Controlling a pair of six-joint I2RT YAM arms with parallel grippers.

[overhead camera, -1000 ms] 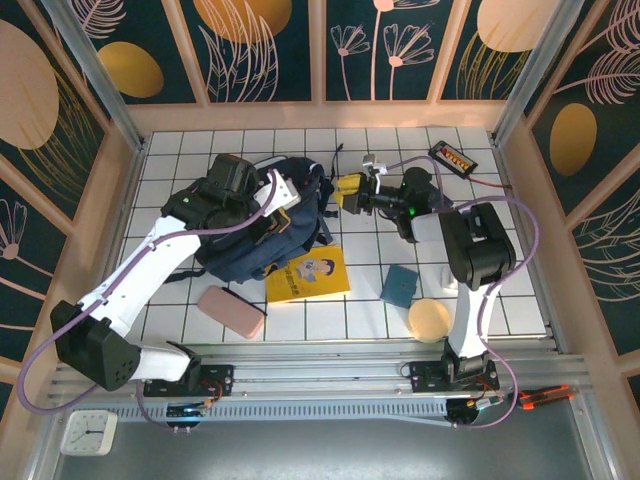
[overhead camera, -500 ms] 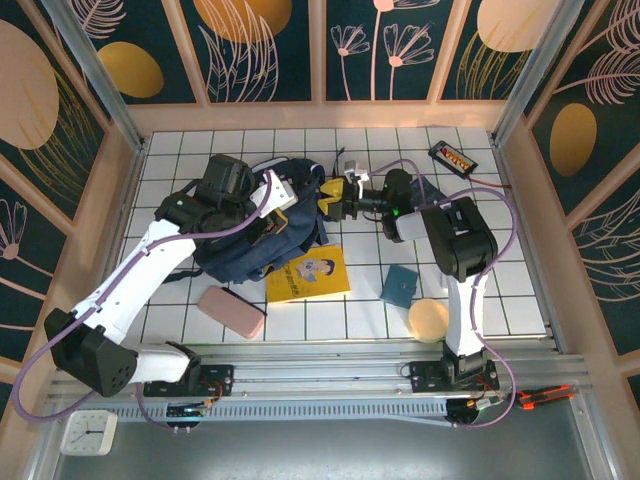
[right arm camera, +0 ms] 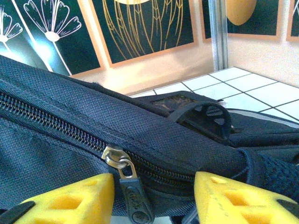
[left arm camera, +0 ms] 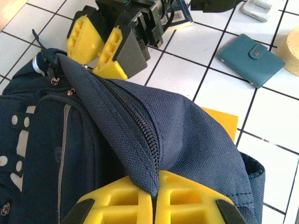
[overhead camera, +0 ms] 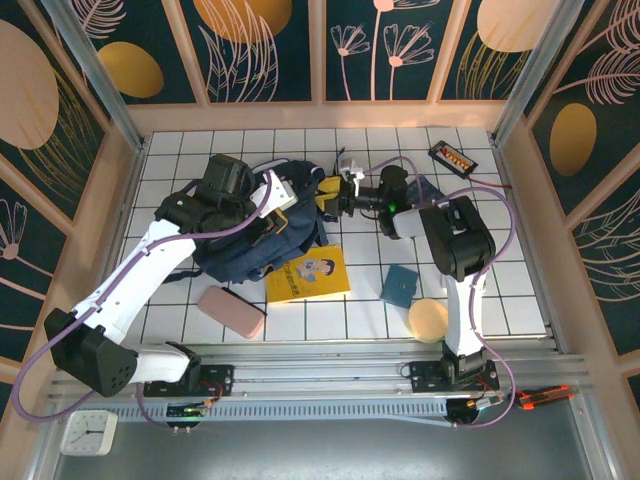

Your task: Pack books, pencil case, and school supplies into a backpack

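The navy backpack point(overhead camera: 245, 240) lies at the table's left middle. My left gripper point(overhead camera: 284, 213) is shut on a fold of the backpack's fabric beside its zip; the yellow fingers point(left arm camera: 126, 200) pinch the cloth. My right gripper point(overhead camera: 328, 194) stands open against the backpack's point(right arm camera: 140, 126) top right edge. A dark zip pull point(right arm camera: 134, 196) hangs between its fingers, untouched. The yellow book point(overhead camera: 310, 272) lies partly under the backpack's near edge. Near the front lies the pink pencil case point(overhead camera: 231, 311), and the teal pad point(overhead camera: 400, 286) is to the right of the book.
A round tan disc point(overhead camera: 429, 320) lies near the front right. A black device with orange buttons point(overhead camera: 452, 157) sits at the back right. A dark book corner with a barcode point(left arm camera: 181, 16) shows under the right arm. Wooden walls fence the tiled table.
My right gripper has moved left up to the backpack's edge and its jaws have narrowed a little. The left arm shifted slightly, still gripping the fabric.
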